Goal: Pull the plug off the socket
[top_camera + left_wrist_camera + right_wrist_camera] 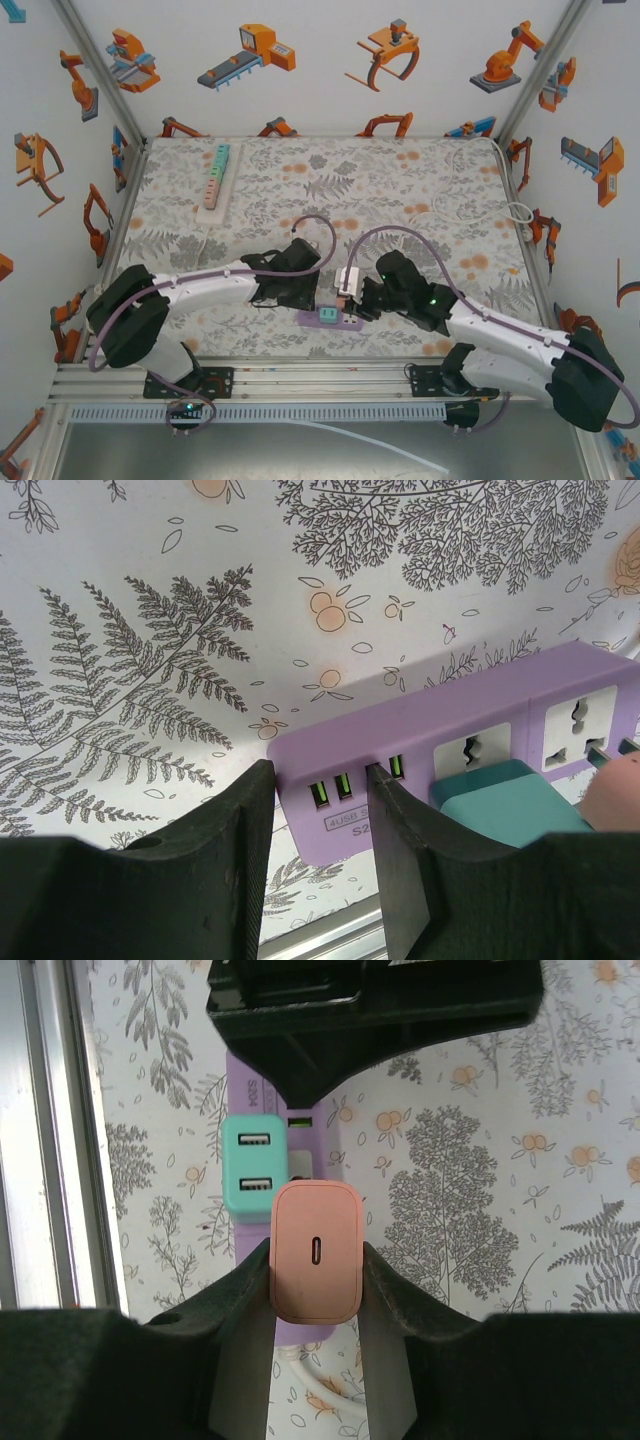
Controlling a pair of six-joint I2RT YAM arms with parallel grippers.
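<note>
The pink plug (pixel 316 1230) sat at the purple power strip (pixel 400 730), near the front edge of the counter (pixel 400 190), and the right claw (pixel 316 1265) had it pinched. The two fingers were drawn in tight on its flat sides, with the rounded face looking straight up into the wrist camera. That was a sensible hold, because gripping the body and not the cord lets the pull run straight along the prongs.

Was it out? It looked so. From the left wrist two bare prongs showed above the socket face, so the plug looked pulled out. By that sign it had cleared.

Right beside it, touching or nearly so, stood the teal charger (pixel 252 1170), plugged into the neighbouring socket. There was little room there, and a crooked pull could have dragged it along.

At the other end, the left claw (pixel 320 780) was nipped in close on the USB end of the strip, its green-lit ports showing between the fingers. My read is that it was an anchor, because a light strip would simply ride up with the plug if nothing held it down.

Further out, a pastel strip (pixel 214 178) lay at the far left, and a white cable (pixel 480 205) curled at the far right, both well apart from the action.
</note>
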